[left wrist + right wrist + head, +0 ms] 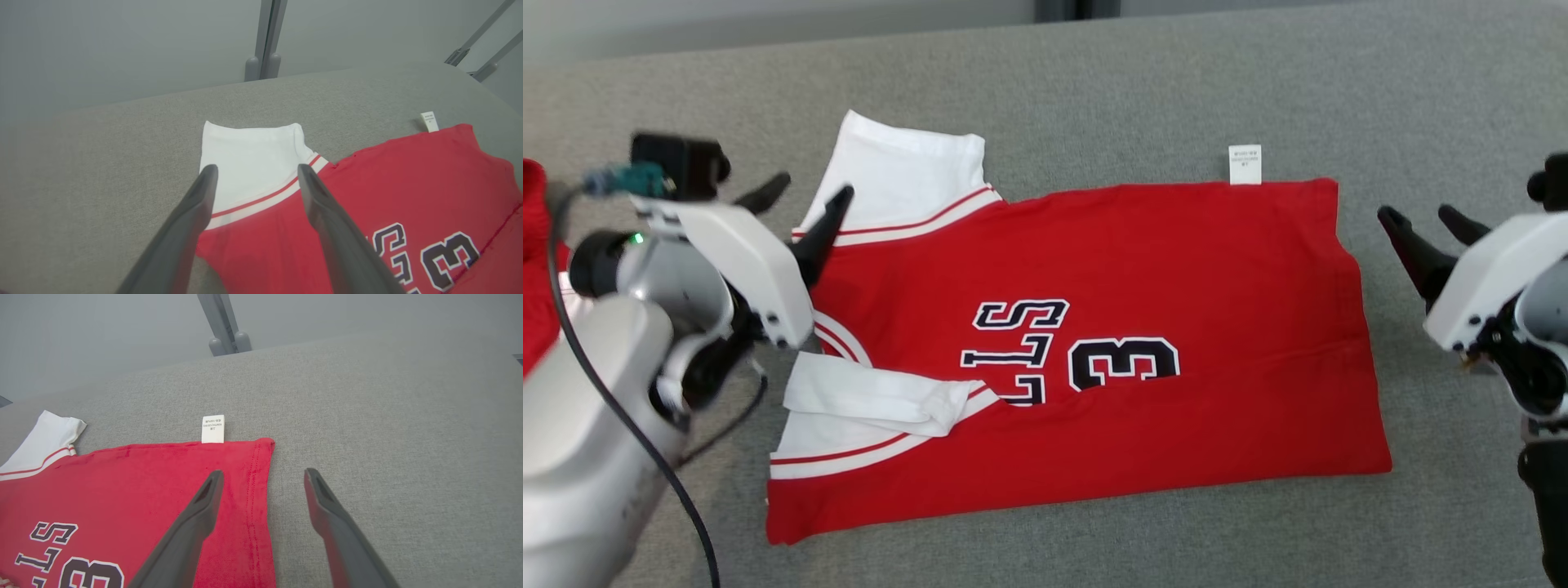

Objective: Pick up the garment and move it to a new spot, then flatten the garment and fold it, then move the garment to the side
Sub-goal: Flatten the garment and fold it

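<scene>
The garment (1143, 278) is a red jersey with white sleeves and black lettering, lying on the grey table with its near side folded over part of the lettering. Its far sleeve (898, 175) lies flat; its near sleeve (874, 400) is folded over the body. A white label (1245, 164) sticks out at the far hem. My left gripper (813, 196) hovers open over the far sleeve, which lies beyond its fingertips (208, 173) in the left wrist view. My right gripper (1421, 219) is open beside the hem edge (261, 490), holding nothing.
The grey fabric table (1176, 90) has bare room beyond and to the right of the jersey. Another red cloth (535, 261) lies at the far left edge. A grey post (265, 41) stands behind the table.
</scene>
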Tool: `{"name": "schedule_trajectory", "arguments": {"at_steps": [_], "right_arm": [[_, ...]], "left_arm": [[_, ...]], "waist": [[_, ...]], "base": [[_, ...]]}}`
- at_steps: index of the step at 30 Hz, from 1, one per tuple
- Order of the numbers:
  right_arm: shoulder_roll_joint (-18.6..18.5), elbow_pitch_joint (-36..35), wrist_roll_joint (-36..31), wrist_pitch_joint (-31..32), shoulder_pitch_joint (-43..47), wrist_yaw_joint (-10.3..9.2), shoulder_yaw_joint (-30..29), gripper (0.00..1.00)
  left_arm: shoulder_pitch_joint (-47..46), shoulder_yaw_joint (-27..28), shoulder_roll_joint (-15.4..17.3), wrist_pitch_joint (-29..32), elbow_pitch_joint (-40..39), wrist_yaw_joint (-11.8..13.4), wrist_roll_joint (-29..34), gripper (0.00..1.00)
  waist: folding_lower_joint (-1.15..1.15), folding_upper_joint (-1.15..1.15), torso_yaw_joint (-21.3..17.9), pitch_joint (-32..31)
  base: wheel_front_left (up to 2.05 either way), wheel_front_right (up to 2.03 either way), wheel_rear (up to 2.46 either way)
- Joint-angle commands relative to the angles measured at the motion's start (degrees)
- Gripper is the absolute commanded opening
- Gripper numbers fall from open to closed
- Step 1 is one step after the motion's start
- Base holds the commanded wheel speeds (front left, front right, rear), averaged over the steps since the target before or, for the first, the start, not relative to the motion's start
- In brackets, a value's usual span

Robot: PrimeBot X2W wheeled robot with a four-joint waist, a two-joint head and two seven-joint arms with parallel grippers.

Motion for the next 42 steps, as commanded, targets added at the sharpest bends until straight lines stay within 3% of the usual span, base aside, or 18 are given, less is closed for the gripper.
{"name": "schedule_trajectory", "arguments": {"at_steps": [1,6,14,24,39,41,42], "right_arm": [[-0.2,1.6,0.7,-0.2,-2.0,0.02,0.6,1.00],[-0.6,9.1,2.6,0.3,-9.9,0.02,2.6,1.00],[1.0,19.7,5.4,1.5,-21.3,0.02,7.6,1.00],[3.8,24.7,8.1,0.0,-29.0,0.01,13.8,1.00],[4.4,29.1,11.3,-1.9,-31.2,0.00,20.0,1.00],[4.3,29.4,11.9,-2.2,-31.1,0.01,20.7,1.00],[4.3,29.7,12.2,-2.1,-31.1,0.01,21.1,0.91]], "left_arm": [[-2.7,0.4,0.1,1.3,1.4,-1.4,-1.2,1.00],[-12.0,0.2,-0.6,6.8,8.5,-5.7,-2.9,1.00],[-23.9,-2.3,-1.3,14.3,19.1,-9.6,-3.4,1.00],[-32.4,-3.0,-0.2,14.5,28.9,-10.6,-2.2,1.00],[-35.2,-5.1,0.0,16.0,38.7,-11.0,-2.3,1.00],[-35.7,-5.5,-0.2,16.2,39.1,-11.0,-2.4,0.82],[-35.8,-5.6,-0.3,16.2,39.3,-11.0,-2.5,0.71]], "waist": [[0.00,0.00,-1.0,2.1],[0.00,0.00,-1.9,5.3],[0.00,0.00,-4.0,11.3],[0.00,0.00,-7.6,17.0],[0.00,0.00,-9.4,17.8],[0.00,0.00,-9.3,17.5],[0.00,0.00,-9.2,17.4]], "base": [[0.00,0.00,0.00],[0.00,0.00,0.00],[0.00,0.00,0.00],[0.00,0.00,0.00],[0.00,0.00,0.00],[0.00,0.00,0.00],[0.00,0.00,0.00]]}}
